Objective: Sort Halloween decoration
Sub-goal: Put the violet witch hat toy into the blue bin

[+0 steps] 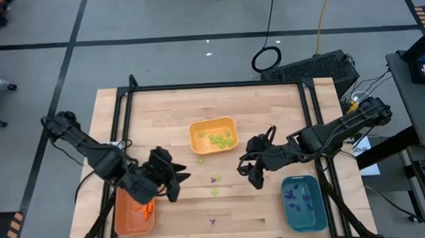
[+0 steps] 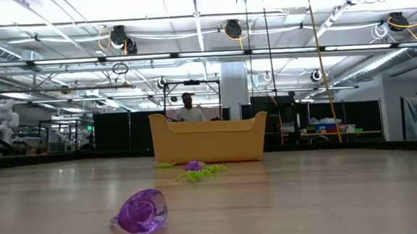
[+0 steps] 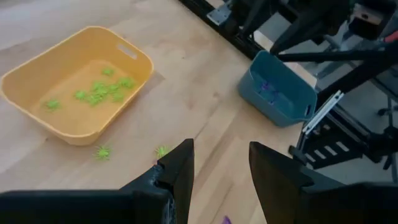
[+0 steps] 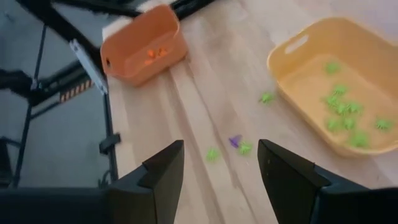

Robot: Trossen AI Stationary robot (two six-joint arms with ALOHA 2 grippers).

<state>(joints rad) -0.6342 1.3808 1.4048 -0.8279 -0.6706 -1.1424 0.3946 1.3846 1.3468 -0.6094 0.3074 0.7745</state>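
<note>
Tiny Halloween decoration pieces lie loose on the wooden table: three green ones point(image 1: 199, 161), a purple one point(image 1: 216, 178) among them and a purple one point(image 1: 212, 222) near the front. The low view shows that purple piece point(image 2: 140, 210) up close. Green pieces sit in the yellow tray point(image 1: 213, 136), orange ones in the orange tray point(image 1: 135, 214), purple ones in the teal tray point(image 1: 303, 202). My left gripper point(image 1: 170, 178) hangs open above the table beside the orange tray, nothing between its fingers point(image 3: 180, 168). My right gripper point(image 1: 248, 172) hangs open left of the teal tray.
A black frame point(image 1: 124, 109) runs along the table's far, left and right sides. A keyboard point(image 1: 312, 66) lies off the table's right side, toward the front. In the low view a person point(image 2: 187, 107) shows far behind the yellow tray. Loose green and purple pieces lie between the two grippers.
</note>
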